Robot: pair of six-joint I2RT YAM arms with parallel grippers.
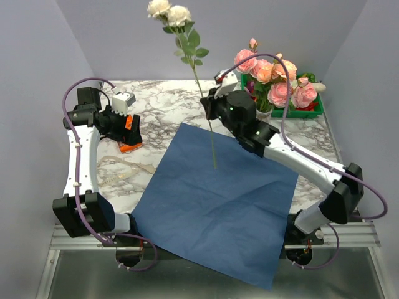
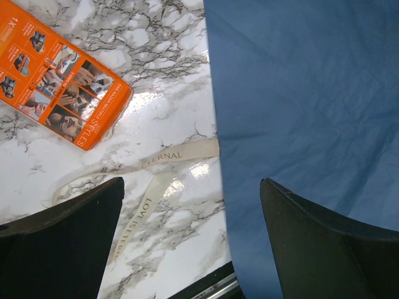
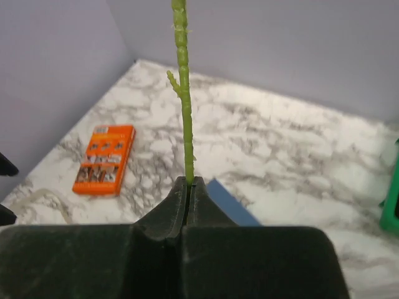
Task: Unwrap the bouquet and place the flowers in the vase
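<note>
Right gripper (image 3: 188, 184) (image 1: 209, 104): jaws pressed together, clamped on the thin green stem of a cream rose (image 1: 198, 81) (image 3: 184, 93). Stem comes straight up out of the fingertips in the right wrist view, with 1 small side nub above the grip. In the top view the rose stands near upright, leaning slightly left at the top, with 2 cream blooms and several green leaves high above the table. The lower stem end hangs below the gripper over the blue paper (image 1: 218, 205) (image 2: 299, 93) (image 3: 227, 205); cannot tell if the tip touches it.

Blue paper lies flat and unfolded on the marble table (image 1: 162, 106), its near corner hanging over the front edge.

Pink and peach roses (image 1: 274, 78) stand bunched at far right, just in front of a green crate (image 1: 307, 111). What they stand in is mostly hidden behind the right arm.

Left gripper (image 2: 192, 187) (image 1: 128, 121): jaws wide apart, holding nothing, hovering above the table's left side, well apart from the rose. Below it, a beige printed ribbon (image 2: 168, 156) (image 1: 118, 171) lies loose, 1 end touching the paper's left edge. Orange box (image 2: 62, 75) (image 3: 105, 161) lies flat near the ribbon.
</note>
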